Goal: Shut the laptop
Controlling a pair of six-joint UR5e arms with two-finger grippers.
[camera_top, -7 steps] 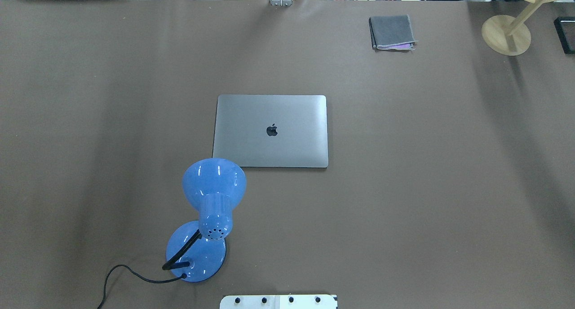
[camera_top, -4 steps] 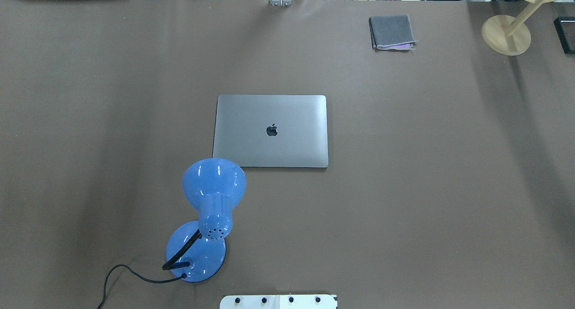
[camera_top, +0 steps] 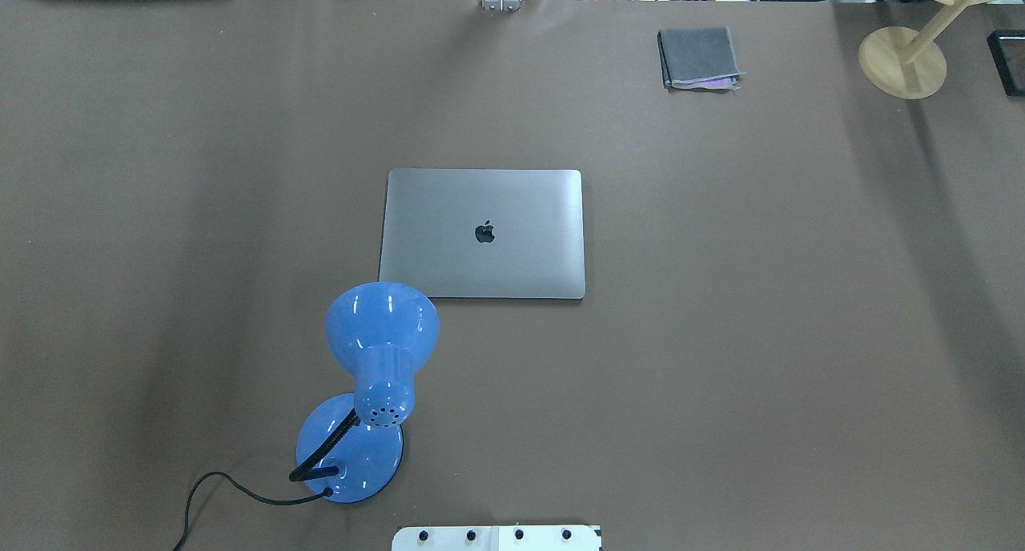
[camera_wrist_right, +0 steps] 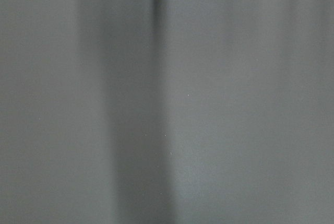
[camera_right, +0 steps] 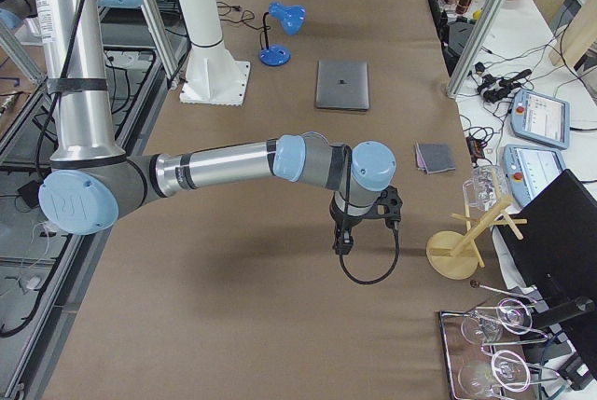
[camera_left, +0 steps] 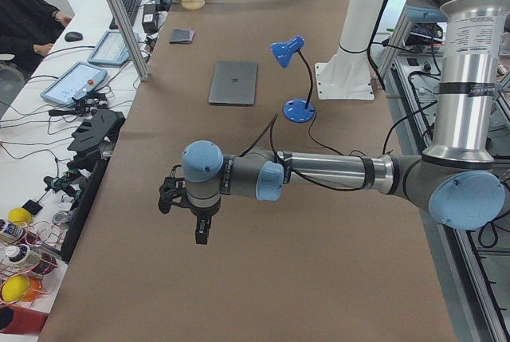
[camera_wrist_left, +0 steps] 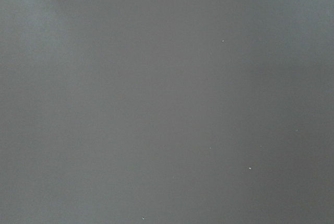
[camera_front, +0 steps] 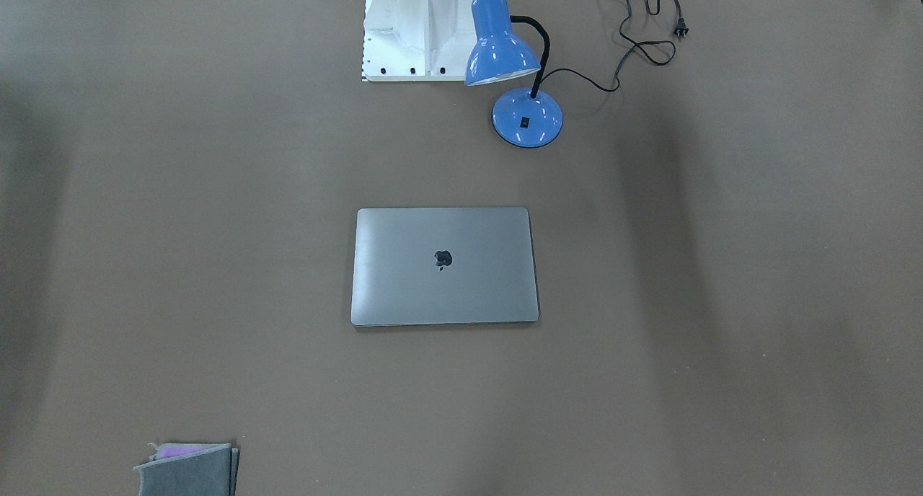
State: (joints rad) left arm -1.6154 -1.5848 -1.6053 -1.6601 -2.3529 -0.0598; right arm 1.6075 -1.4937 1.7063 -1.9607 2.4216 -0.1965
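The space-grey laptop (camera_top: 512,255) lies flat in the middle of the brown table with its lid down and the dark apple logo facing up. It also shows in the front view (camera_front: 404,280) and both side views (camera_left: 233,82) (camera_right: 342,84). My left gripper (camera_left: 201,234) hangs over the table's left end, far from the laptop. My right gripper (camera_right: 341,243) hangs over the right end, also far from it. Both show only in the side views, so I cannot tell whether they are open or shut. The wrist views show only bare table surface.
A blue desk lamp (camera_top: 376,351) stands just near-left of the laptop, its black cord (camera_front: 649,42) trailing off. A folded grey cloth (camera_top: 699,57) lies at the far right. A wooden stand (camera_top: 902,61) sits at the far right corner.
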